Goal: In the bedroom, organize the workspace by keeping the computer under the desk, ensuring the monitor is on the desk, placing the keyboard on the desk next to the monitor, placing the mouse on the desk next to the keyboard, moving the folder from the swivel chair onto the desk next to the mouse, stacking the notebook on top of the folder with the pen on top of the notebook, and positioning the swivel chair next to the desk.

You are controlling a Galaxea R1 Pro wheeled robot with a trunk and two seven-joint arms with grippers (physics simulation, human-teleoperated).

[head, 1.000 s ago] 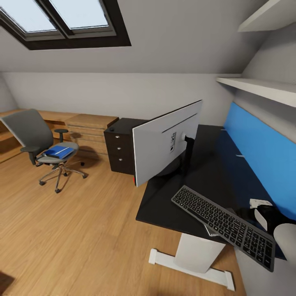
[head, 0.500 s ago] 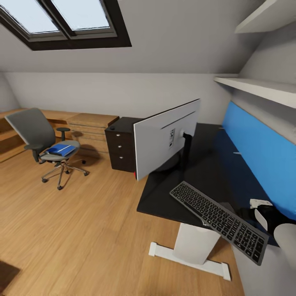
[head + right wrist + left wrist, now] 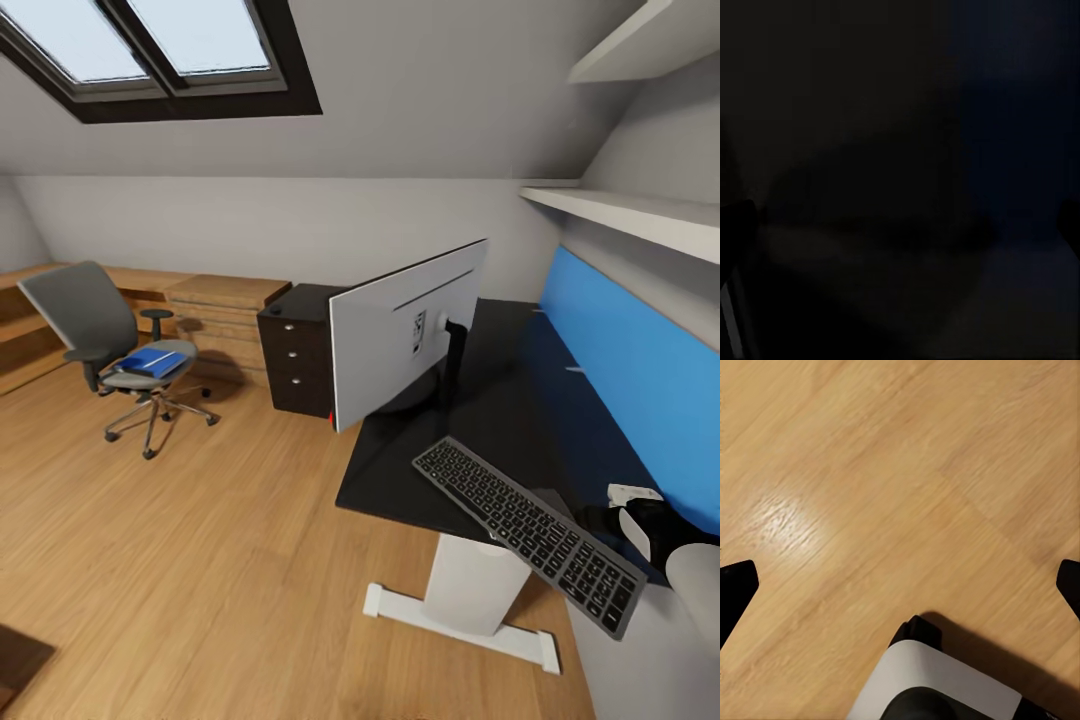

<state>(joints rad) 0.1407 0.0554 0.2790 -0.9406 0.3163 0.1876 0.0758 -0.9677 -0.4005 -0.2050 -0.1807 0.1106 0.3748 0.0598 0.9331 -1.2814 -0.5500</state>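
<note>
While the head view looks across the bedroom's light wood floor (image 3: pixel 200 560), the desk (image 3: pixel 500 400) fills the right side, its black worktop backed by a blue panel (image 3: pixel 640 370) and carried on a white leg (image 3: pixel 470 590). The monitor (image 3: pixel 400 340) stands on its black stand toward the worktop's left edge, its light-grey back turned to the camera and a small red dot at its lower left corner. The keyboard (image 3: pixel 530 530) lies slantwise at the worktop's near front corner, with its near end jutting past the front edge. A set of black drawers (image 3: pixel 295 365) sits at the desk's far left end, beside low wooden cabinets (image 3: pixel 215 315). Well apart from the desk, near the far wall, the swivel chair (image 3: pixel 115 350) stands on the floor with the folder (image 3: pixel 148 363) lying flat on its seat. A black-framed skylight (image 3: pixel 150 50) is set in the sloped wall above. The right arm (image 3: pixel 660 540) shows at the worktop's right edge; its wrist view is too dark to tell the right gripper's state. In the left wrist view, the left gripper (image 3: pixel 900 585) hangs over bare floor, its 2 dark fingertips (image 3: pixel 735 585) spread wide with nothing between them.
</note>
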